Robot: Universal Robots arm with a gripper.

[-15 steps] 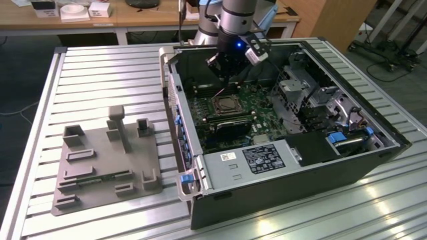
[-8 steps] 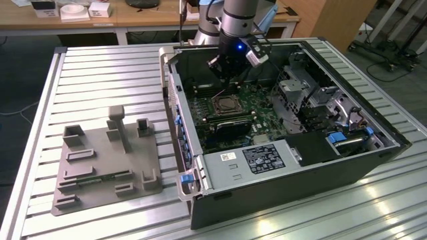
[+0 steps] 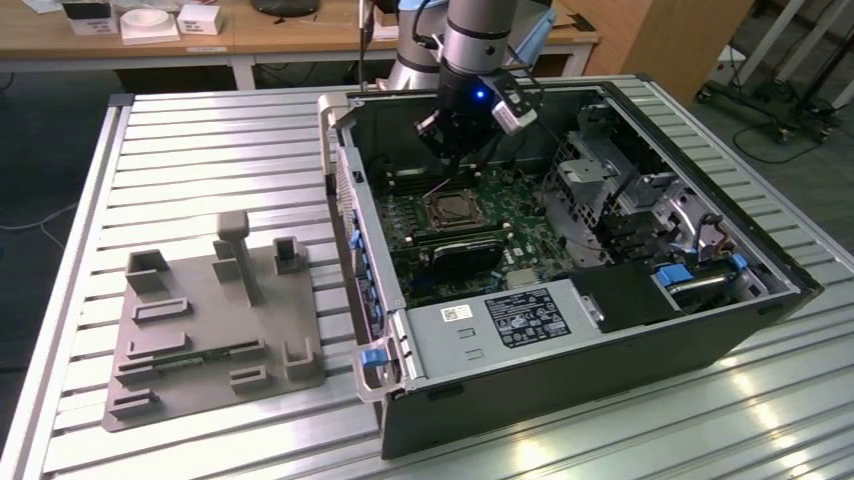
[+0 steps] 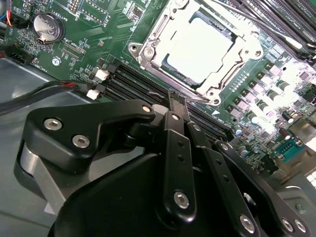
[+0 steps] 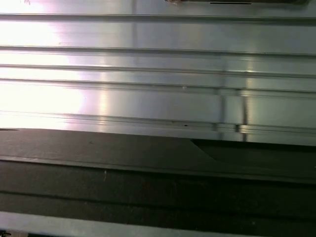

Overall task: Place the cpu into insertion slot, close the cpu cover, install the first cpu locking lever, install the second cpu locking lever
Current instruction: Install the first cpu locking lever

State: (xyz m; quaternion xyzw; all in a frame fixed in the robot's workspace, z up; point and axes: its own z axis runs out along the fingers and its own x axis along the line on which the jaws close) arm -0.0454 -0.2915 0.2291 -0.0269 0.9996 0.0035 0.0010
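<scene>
an open computer case [image 3: 574, 370] lies on a slatted metal table [image 3: 200, 130]. inside it, the cpu [image 4: 197, 47] sits in the insertion slot [image 4: 200, 83] with the cpu cover [image 4: 150, 49] down over it. the gripper [image 4: 177, 98] hangs just beside the socket's edge, its fingers pressed together.

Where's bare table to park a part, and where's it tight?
Free: the slatted table on the exterior view's left, beyond the grey fixture plate and beside the computer case; also the near-camera strip by the case. Crowded: inside the case, where the gripper hangs by the insertion slot.
</scene>
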